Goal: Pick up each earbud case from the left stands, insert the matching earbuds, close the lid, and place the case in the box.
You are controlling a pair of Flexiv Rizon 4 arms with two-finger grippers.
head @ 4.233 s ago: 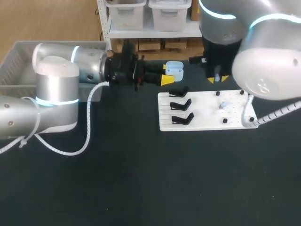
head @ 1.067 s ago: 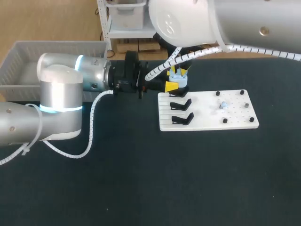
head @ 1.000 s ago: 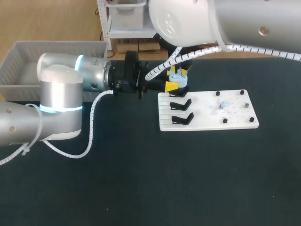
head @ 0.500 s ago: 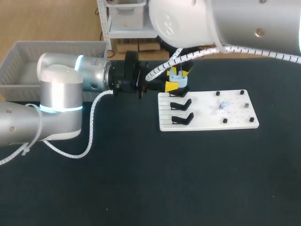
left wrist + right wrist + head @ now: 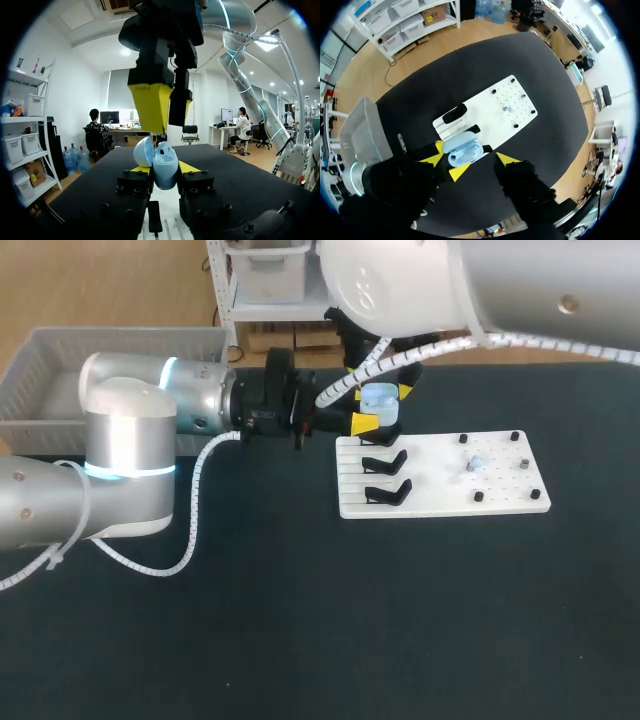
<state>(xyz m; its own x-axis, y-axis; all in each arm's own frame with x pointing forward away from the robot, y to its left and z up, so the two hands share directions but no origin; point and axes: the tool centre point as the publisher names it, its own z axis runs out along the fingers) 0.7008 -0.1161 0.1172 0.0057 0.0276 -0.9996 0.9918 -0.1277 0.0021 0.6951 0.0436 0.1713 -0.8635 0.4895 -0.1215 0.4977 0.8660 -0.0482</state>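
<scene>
Here our left gripper (image 5: 165, 172) pinches the pale blue earbud case (image 5: 159, 165) between both yellow tips, lid open, and holds it in the air near the far end of the white board (image 5: 500, 490) (the end with the black stands (image 5: 385, 462)). Our right gripper (image 5: 480, 165) hangs directly above the case, its fingers spread wide and not gripping it.
</scene>
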